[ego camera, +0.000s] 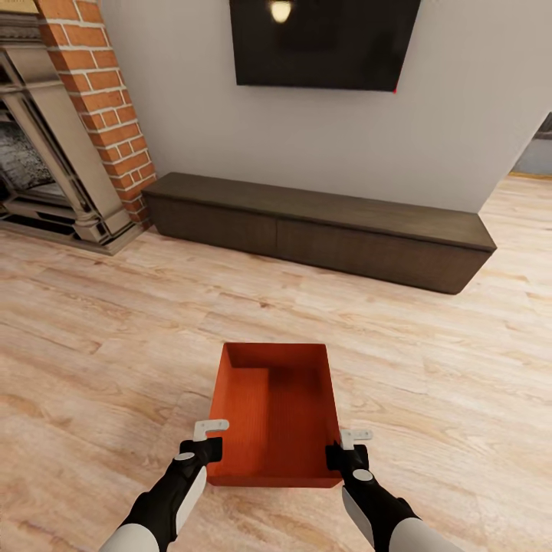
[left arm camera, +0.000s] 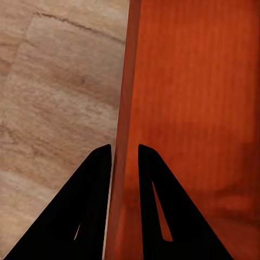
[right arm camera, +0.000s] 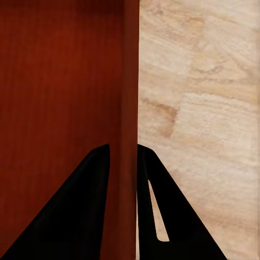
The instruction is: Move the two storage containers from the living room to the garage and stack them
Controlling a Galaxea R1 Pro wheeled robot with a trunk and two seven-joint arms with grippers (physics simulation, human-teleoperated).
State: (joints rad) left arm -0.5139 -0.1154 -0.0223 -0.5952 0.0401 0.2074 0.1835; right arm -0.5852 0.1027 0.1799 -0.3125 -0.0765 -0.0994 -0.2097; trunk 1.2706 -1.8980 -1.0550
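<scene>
So the orange-red open-topped plastic bin with the ribbed walls [ego camera: 277, 410] is sitting low in the middle of the head view, over the light wood plank floor [ego camera: 100, 337], and I honestly can't tell whether it's resting on the planks or already a hair off them. Its long axis is running straight away from the robot, toward the long dark low bench [ego camera: 322, 230] under the black flat TV [ego camera: 326, 42] in the upper part of the frame.

The part that matters: the bin is lying right between the two arms, so neither one is nearer. The left tool [ego camera: 208, 438] is sitting on the bin's left long wall at the near corner, the right tool [ego camera: 349, 445] on the right long wall at the near corner. Both wrist views are showing each tool straddling its wall, one black finger [left arm camera: 89, 203] outside over the floor and one inside the bin, clamped on the rim. The same goes for the right side [right arm camera: 89, 203].

My guess is any lift is hinging on both arms rising together, since they're only pinching the near end and the far end is hanging out unsupported.

Hard to make out: only one bin is in the frame, the brick fireplace [ego camera: 92, 100] is cut off at upper left, and the bin's near wall is mostly hiding its underside.
</scene>
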